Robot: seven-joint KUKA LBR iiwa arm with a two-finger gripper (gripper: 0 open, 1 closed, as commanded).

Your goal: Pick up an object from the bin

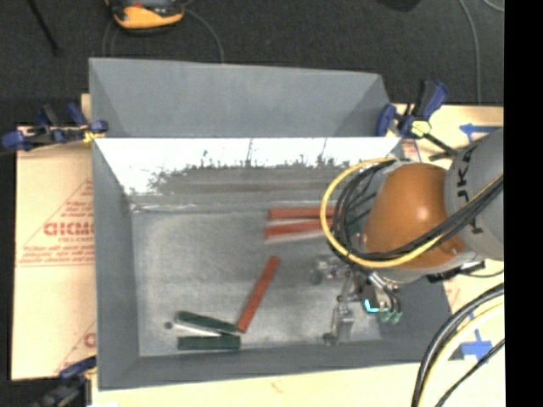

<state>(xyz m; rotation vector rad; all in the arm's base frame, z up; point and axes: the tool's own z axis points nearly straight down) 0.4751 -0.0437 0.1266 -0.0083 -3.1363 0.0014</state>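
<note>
Orange domed cover [417, 217], yellow-black cables [326, 219], silvery end effector [339, 320].

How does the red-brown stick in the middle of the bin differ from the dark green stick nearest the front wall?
Colour: the red-brown stick is reddish, the dark green stick nearly black. Pose: the red-brown stick lies slanted, front left to back right; the dark green stick lies almost along the front wall. Both are thin, straight and flat on the floor of the bin.
</note>
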